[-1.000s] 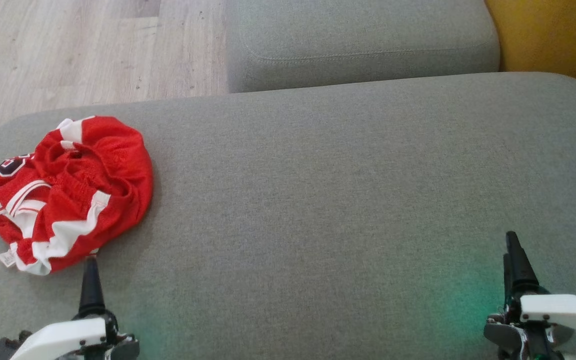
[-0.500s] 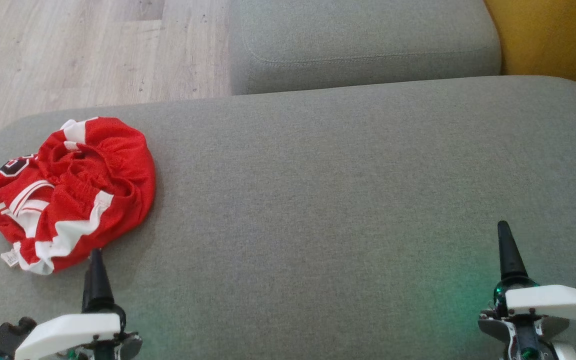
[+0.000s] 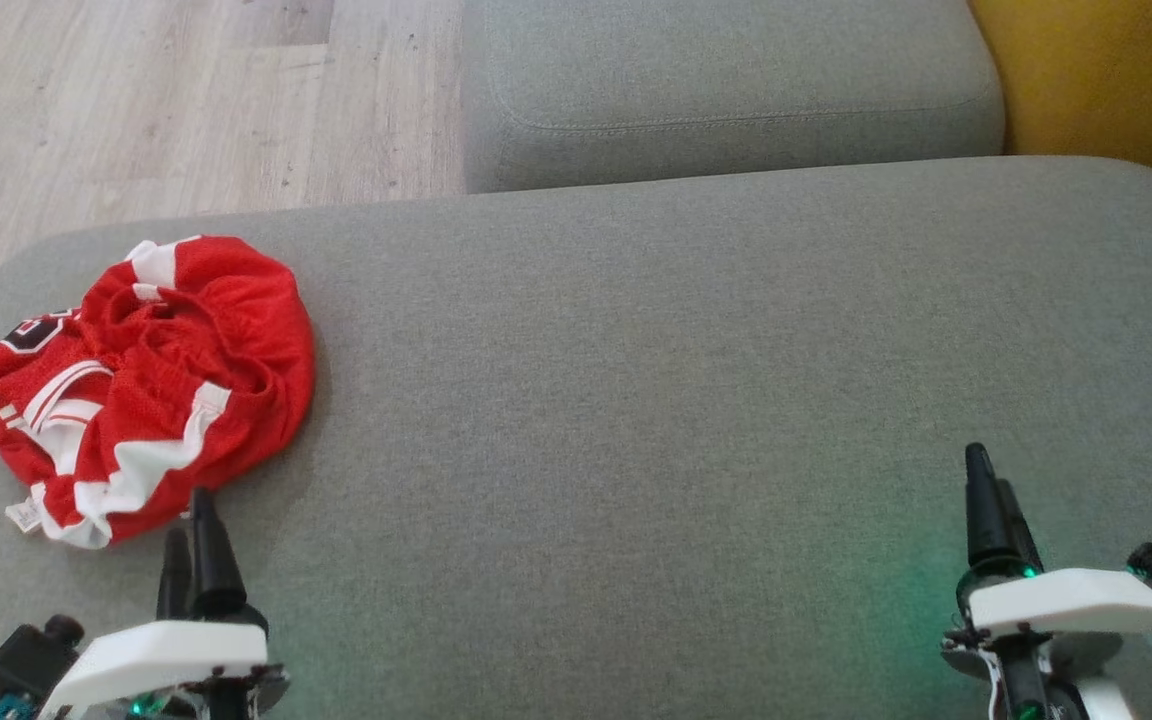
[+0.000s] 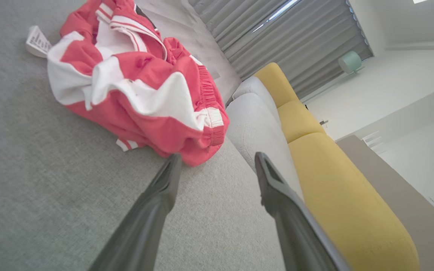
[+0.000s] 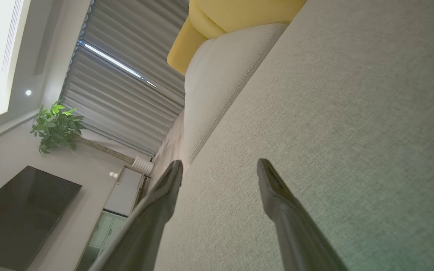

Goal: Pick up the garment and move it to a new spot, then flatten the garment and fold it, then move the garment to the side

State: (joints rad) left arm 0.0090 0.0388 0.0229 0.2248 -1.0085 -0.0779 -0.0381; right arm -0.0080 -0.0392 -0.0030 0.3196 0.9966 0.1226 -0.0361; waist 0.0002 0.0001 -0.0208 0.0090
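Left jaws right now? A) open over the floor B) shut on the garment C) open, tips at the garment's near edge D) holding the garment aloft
C: the left gripper has its jaws apart with nothing between them, tips beside the crumpled red garment lying on the grey cushion.

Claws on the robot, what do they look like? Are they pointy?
Yes, pointy! The left claw and right claw each have two long, dark fingers that taper to slim tips, like black cones. Behind each sits a flat white cover, and little green lights glow near it.
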